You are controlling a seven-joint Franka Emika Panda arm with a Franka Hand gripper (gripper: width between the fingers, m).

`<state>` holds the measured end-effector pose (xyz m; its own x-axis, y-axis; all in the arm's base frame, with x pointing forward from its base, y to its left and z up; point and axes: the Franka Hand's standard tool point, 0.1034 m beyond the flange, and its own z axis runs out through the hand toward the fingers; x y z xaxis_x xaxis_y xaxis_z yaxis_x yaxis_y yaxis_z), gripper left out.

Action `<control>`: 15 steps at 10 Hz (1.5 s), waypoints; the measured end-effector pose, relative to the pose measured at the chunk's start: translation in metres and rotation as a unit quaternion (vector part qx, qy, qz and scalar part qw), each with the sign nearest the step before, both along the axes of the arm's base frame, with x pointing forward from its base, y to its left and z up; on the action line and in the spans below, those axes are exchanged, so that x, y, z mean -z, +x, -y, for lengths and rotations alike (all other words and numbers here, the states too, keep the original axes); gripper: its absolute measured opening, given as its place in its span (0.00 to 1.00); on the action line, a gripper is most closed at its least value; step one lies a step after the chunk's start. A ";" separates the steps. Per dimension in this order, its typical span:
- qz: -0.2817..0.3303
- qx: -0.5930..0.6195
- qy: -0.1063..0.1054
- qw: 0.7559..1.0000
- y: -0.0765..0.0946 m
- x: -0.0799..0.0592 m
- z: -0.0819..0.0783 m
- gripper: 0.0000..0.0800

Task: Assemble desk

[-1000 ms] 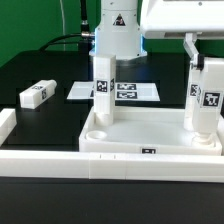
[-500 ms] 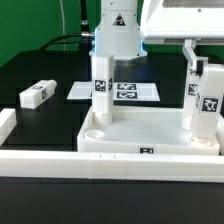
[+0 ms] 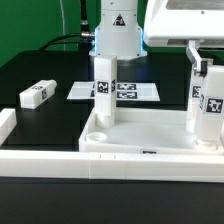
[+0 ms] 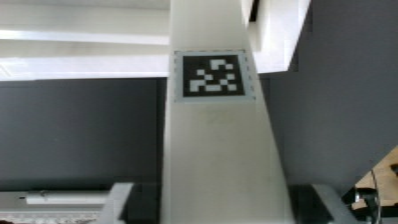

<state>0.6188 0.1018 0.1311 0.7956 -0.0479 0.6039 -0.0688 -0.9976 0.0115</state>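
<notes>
White plastic desk parts are seen on a black table (image 3: 60, 112). In the exterior view, the tabletop (image 3: 150, 125), a large shallow tray with a raised rim, is placed low in the middle and runs off at that view's right edge.

The gripper (image 3: 200, 66) is shown reaching down from above at the exterior view's right. It is closed part-way around the upper end of the held leg (image 3: 207, 105), a tall rectangular block marked with a black-and-white square tag (image 3: 211, 104). This leg is kept close to upright, and its lower end is set in the near corner of the tray on the exterior view's right. Whether it is fully seated there cannot be told.

In the wrist view, the same leg is seen close up and fills the middle of the picture, with grey fingers (image 4: 111, 196) pressed against its two sides.

A second leg (image 3: 103, 85) is stood upright in the tray's far corner on the exterior view's left. A third leg (image 3: 35, 95) is laid flat on the table, well apart from the tray, towards that view's left.

The marker board (image 3: 140, 92) is laid flat behind the tray, in front of the robot base (image 3: 118, 30). A long white border rail (image 3: 60, 166) is laid just in front of the tray.
</notes>
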 end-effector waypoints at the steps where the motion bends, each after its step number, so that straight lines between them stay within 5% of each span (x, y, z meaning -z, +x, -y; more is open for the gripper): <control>1: 0.000 0.000 0.000 1.000 0.000 0.000 0.000 0.36; 2: 0.000 0.000 0.000 1.000 0.000 0.000 0.000 0.36; 3: 0.000 0.000 0.000 1.000 0.000 0.000 0.000 0.63; 4: 0.000 0.000 0.000 1.000 0.000 0.000 0.000 0.63; 5: 0.000 0.000 0.000 1.000 0.000 0.000 0.000 0.77; 6: 0.000 0.000 0.000 1.000 0.000 0.000 0.000 0.80; 12: -0.002 -0.009 0.006 1.000 0.005 -0.027 0.002 0.81; 15: -0.028 -0.008 0.008 1.000 0.003 -0.022 0.001 0.81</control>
<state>0.6218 0.1011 0.1527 0.8291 -0.0444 0.5574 -0.0522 -0.9986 -0.0019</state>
